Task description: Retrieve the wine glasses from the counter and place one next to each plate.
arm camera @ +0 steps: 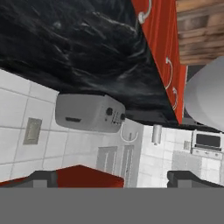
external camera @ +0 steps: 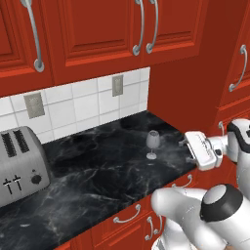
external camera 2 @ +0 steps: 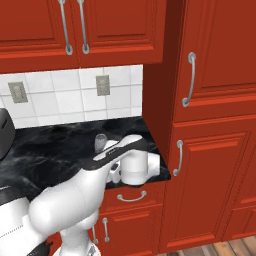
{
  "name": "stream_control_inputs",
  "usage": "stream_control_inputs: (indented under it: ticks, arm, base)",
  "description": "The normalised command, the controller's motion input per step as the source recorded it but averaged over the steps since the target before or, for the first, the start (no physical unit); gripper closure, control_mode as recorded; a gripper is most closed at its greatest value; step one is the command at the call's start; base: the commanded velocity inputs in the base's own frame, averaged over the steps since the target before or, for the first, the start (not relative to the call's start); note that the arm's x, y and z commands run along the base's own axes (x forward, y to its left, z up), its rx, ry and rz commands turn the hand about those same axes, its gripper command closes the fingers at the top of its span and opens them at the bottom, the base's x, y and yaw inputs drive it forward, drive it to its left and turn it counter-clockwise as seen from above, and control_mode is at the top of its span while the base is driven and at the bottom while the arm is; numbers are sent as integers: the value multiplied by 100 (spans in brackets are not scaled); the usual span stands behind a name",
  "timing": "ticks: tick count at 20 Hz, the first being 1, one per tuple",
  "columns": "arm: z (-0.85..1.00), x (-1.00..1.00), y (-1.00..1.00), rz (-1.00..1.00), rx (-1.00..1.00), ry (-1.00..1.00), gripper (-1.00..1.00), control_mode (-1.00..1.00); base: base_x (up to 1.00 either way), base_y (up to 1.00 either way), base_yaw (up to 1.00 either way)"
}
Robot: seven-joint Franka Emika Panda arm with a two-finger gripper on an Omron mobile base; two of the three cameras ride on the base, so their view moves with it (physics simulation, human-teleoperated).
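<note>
Where black counter [external camera: 97, 171] meets red cabinets [external camera: 190, 68], wine glass [external camera: 153, 142]

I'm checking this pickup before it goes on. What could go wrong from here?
The wine glass stands upright on the counter about midway from front to back, on a thin stem: a sideways nudge from the open gripper might tip it. The tall red cabinet stands close by, which probably limits the arm's room.
</note>
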Motion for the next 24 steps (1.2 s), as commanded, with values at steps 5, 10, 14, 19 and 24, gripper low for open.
stream_control_inputs:
  ticks: [5,10,14,19,24]
  arm:
    - [-14,14,0,-8,0,8,-100,-100]
    - [-15,13,2,-10,0,4,-100,-100]
    - [-15,21,11,-13,0,1,-100,-100]
    - [-23,26,20,-10,-4,0,-100,-100]
    - [-28,20,4,-6,-4,0,-100,-100]
  base:
    - [0,0,0]
    - [0,0,0]
    - [0,0,0]
    - [0,0,0]
    - [0,0,0]
